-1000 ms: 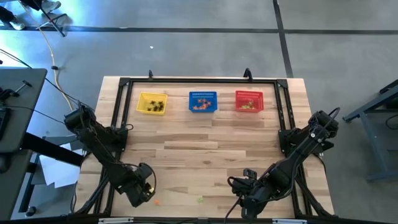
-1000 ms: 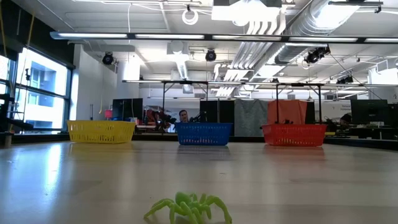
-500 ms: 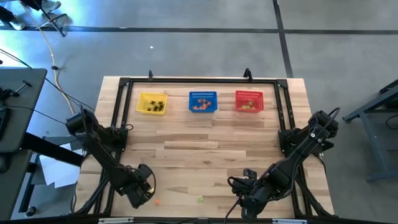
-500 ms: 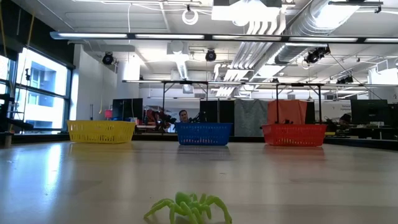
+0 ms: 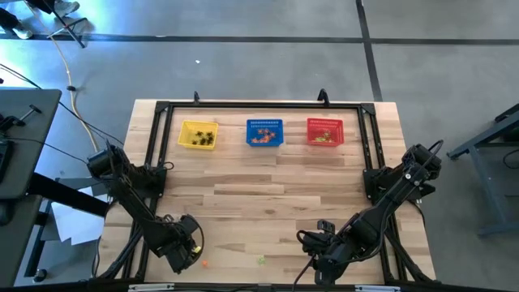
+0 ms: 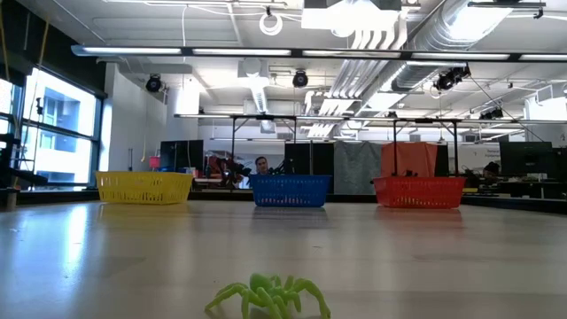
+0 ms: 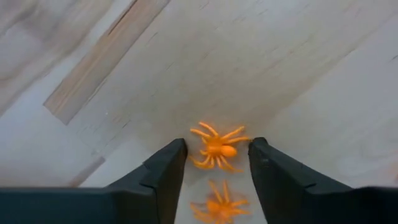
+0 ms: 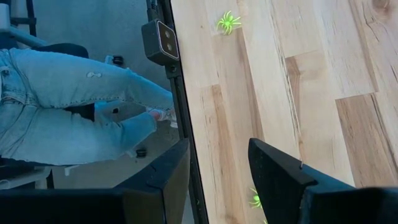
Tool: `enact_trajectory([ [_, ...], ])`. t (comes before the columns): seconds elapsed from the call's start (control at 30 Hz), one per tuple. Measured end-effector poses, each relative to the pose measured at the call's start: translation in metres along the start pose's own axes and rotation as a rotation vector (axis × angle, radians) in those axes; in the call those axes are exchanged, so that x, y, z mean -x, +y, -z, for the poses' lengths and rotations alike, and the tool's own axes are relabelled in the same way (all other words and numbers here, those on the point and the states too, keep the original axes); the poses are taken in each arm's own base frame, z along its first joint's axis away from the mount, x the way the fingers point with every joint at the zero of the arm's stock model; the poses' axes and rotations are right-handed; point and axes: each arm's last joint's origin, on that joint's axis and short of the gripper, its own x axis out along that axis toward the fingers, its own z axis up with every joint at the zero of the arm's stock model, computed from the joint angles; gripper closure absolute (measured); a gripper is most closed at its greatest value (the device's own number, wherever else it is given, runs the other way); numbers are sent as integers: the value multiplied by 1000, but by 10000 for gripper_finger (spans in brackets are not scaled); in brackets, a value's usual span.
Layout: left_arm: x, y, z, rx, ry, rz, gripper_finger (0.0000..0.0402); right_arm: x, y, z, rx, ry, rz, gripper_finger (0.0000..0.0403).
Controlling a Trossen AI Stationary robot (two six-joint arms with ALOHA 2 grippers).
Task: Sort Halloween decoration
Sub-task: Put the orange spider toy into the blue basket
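The wooden table (image 5: 268,182) carries yellow (image 5: 198,135), blue (image 5: 264,132) and red (image 5: 324,131) baskets, plus loose orange (image 5: 205,263) and green (image 5: 261,260) spiders.

My matt dark fingers (image 7: 165,177) frame a glossy orange plastic spider (image 7: 216,147) on the smooth pale wood table (image 7: 261,68) (grain showing, faint sheen).
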Motion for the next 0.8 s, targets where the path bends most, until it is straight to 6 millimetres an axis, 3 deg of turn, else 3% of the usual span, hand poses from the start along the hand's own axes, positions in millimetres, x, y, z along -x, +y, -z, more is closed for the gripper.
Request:
enact_trajectory([
  [0.4, -1, 0, 0, -14, 5, -1, 391, 0, 0, 0, 0, 0, 0, 243],
  [0.8, 1, -3, 0, -17, 9, 5, 401, 0, 0, 0, 0, 0, 0, 243],
])
